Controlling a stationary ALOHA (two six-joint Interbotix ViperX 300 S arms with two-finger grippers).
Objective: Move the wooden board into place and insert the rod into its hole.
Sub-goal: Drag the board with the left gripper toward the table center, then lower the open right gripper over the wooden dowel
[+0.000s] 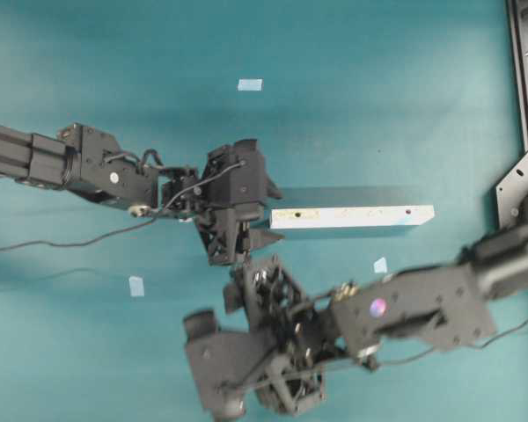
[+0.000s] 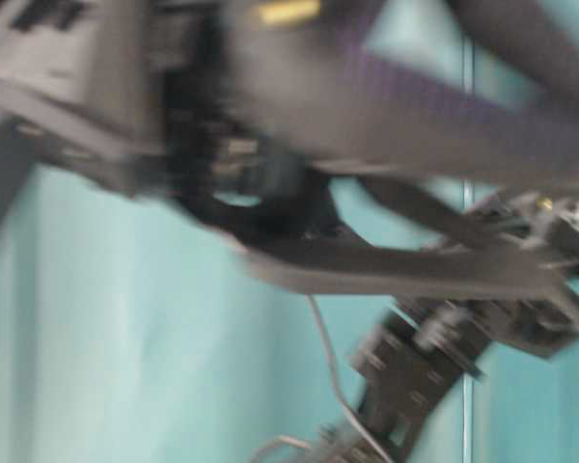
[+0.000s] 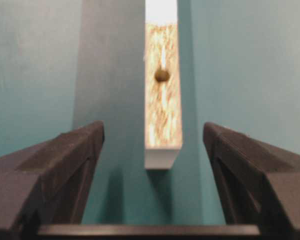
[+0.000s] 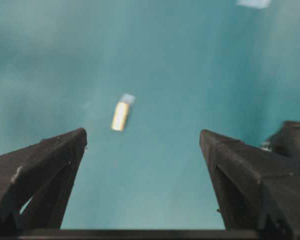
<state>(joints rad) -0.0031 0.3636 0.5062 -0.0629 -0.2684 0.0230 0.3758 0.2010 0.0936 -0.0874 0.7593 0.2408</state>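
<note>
A: Since both sets of fingers are what count, start w/ the left: left gripper point(image 3: 152, 150) has its fingers point(image 3: 65, 165) spread wide, nothing gripped btwn them. Near end of the wooden board point(image 3: 163, 100) lies just inside the gap, not touched.

B: And the board itself?

A: Flat on the teal worktop point(image 1: 378, 114), lengthwise away from the left gripper point(image 1: 262, 215) in the overhead view. Speckled face up near that end, w/ a small dark hole point(image 3: 162, 75); whiter further along. Another dark hole point(image 1: 408, 211) near the far end.

B: Right side?

A: Right gripper point(image 4: 142, 145) also wide apart, fingers point(image 4: 45, 165) empty. The rod point(image 4: 120, 115) lies on the worktop ahead of them, well apart, slightly tilted, touching a small pale tape bit point(image 4: 127, 99) at its far end.

B: Overhead?

A: Right gripper sits at bottom centre, below the left one; too cluttered to see the rod there. Pale tape squares point(image 1: 250, 85) scattered on the worktop. Table-level view is blurred dark arm parts, can't tell more.
</note>
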